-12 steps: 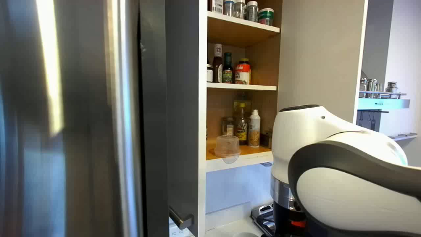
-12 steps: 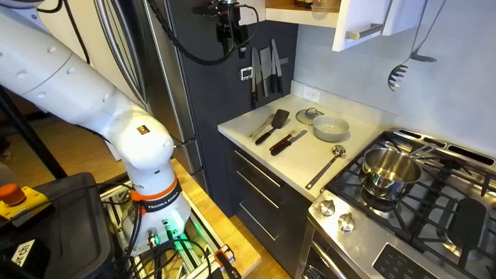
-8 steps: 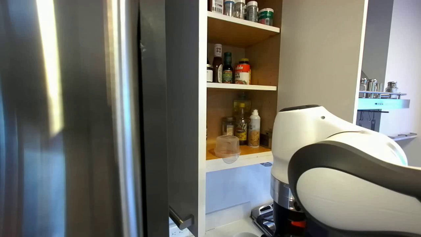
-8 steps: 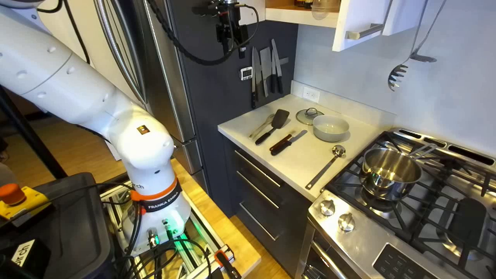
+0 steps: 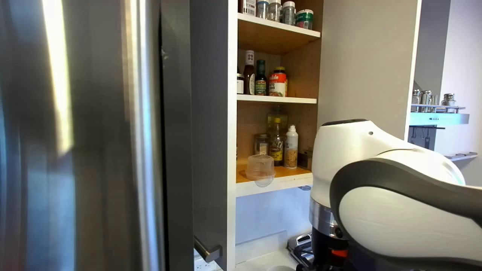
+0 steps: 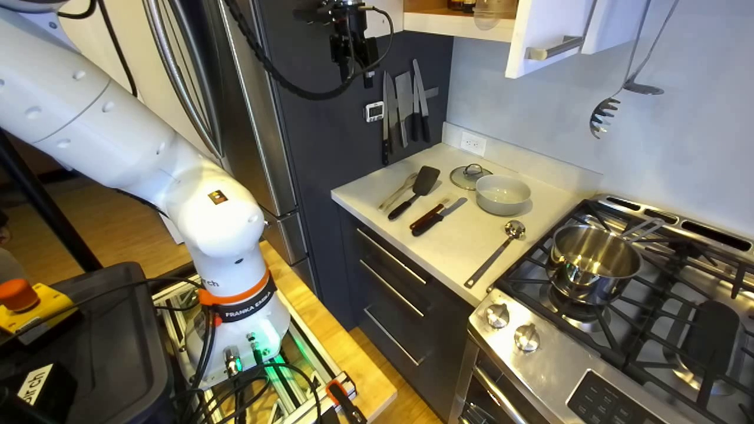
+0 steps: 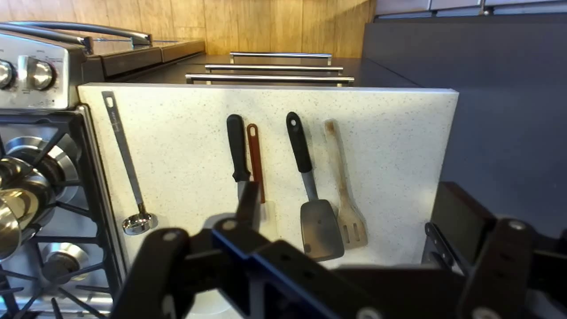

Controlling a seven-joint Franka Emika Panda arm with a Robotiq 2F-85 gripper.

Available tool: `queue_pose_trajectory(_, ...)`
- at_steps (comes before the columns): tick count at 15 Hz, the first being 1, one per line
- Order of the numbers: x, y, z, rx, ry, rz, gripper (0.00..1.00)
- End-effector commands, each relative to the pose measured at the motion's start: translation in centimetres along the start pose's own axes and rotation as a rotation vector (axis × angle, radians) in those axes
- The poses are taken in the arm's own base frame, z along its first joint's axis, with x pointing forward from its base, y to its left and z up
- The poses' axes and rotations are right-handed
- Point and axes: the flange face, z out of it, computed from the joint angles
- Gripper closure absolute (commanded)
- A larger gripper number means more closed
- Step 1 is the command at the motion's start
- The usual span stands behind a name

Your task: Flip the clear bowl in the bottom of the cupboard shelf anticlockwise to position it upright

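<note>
The clear bowl (image 5: 260,167) sits at the front of the lowest cupboard shelf (image 5: 297,172). A rounded part of it hangs in front of the shelf's white edge. It looks turned over or tilted; I cannot tell exactly. Its lower part also shows at the top of an exterior view (image 6: 488,15). My gripper (image 6: 357,75) points down beside the dark panel, lower than the shelf and apart from the bowl. In the wrist view my gripper (image 7: 354,210) is open, with its fingers (image 7: 463,217) wide apart and nothing between them. The bowl is out of the wrist view.
A dark bottle (image 5: 276,146), a white bottle (image 5: 291,148) and a jar (image 5: 261,144) stand behind the bowl. The cupboard door (image 6: 530,35) stands open. Knives (image 6: 403,100) hang on the dark panel. Utensils and a grey bowl (image 6: 502,197) are on the counter (image 6: 377,194) below.
The arm and gripper have shifted very slightly, with the gripper a few pixels to the right in an exterior view. The bowl has not moved.
</note>
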Motion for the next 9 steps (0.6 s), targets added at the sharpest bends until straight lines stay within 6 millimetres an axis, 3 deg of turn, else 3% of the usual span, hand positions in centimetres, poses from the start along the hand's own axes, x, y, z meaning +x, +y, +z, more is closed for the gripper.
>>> queue_pose_trajectory(1, 2.5, 0.8, -0.9, 0.154, 0.007, 0.122, 0.0)
queue_pose_trajectory(9, 9.5, 5.0, -3.7, 0.396, 0.229, 0.441, 0.0)
